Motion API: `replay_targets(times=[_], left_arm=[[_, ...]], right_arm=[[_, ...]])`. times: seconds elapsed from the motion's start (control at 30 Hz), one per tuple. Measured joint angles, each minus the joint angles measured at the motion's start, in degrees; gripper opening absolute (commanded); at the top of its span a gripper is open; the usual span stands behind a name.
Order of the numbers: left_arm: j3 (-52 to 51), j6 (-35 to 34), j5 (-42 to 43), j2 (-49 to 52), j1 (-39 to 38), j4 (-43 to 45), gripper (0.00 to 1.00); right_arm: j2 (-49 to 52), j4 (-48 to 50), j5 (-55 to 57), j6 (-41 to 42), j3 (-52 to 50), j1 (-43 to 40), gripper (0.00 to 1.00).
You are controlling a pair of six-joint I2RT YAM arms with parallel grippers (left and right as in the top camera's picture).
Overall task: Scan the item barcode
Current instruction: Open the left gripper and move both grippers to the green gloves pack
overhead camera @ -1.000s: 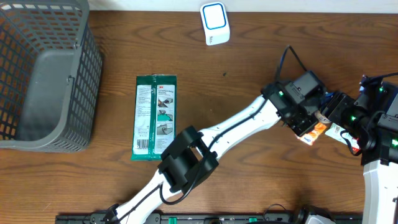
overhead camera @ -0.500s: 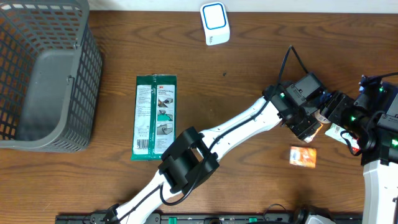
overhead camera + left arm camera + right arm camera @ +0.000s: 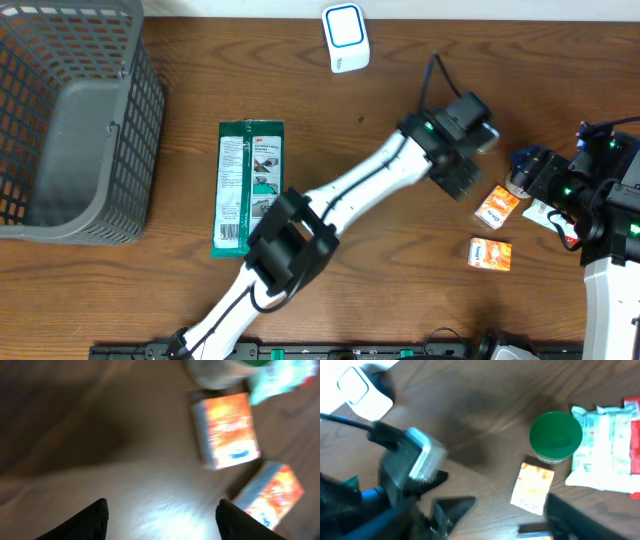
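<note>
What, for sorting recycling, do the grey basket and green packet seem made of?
Grey basket: likely moulded plastic, matte; even lattice walls, thick rim.
Green packet: probably printed plastic film; flat pouch with sealed-looking ends; sheen unclear from above.

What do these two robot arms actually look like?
The left arm has white tubular links joined by chunky black joints, with a thin black cable looping at its wrist and a small green light. The right arm looks alike: white link, black housings, green lights. Both end in dark pointed fingers.
</note>
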Motion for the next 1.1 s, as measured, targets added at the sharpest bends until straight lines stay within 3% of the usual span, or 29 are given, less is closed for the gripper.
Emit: replay_targets(times=[0.07, 0.37, 0.63, 1.1], left_arm=[[0.00, -0.02, -0.13, 0.00, 1.84, -1.60, 0.70], [0.00, 0.00, -0.63, -0.11, 12.00, -16.63, 0.70], [0.00, -0.02, -6.62, -0.11, 21.03, -26.58, 0.70], [0.00, -0.39, -8.33, -1.57, 33.42, -28.55, 0.70]], right_arm=[[0.00, -0.02, -1.07, -0.50, 0.00, 0.00, 0.98], [0.02, -0.63, -4.61, -1.57, -0.02, 1.44, 0.80], [3.93, 1.68, -5.95, -2.38, -0.02, 10.36, 0.80], [20.65, 11.39, -6.25, -2.54, -0.11, 27.34, 0.82]])
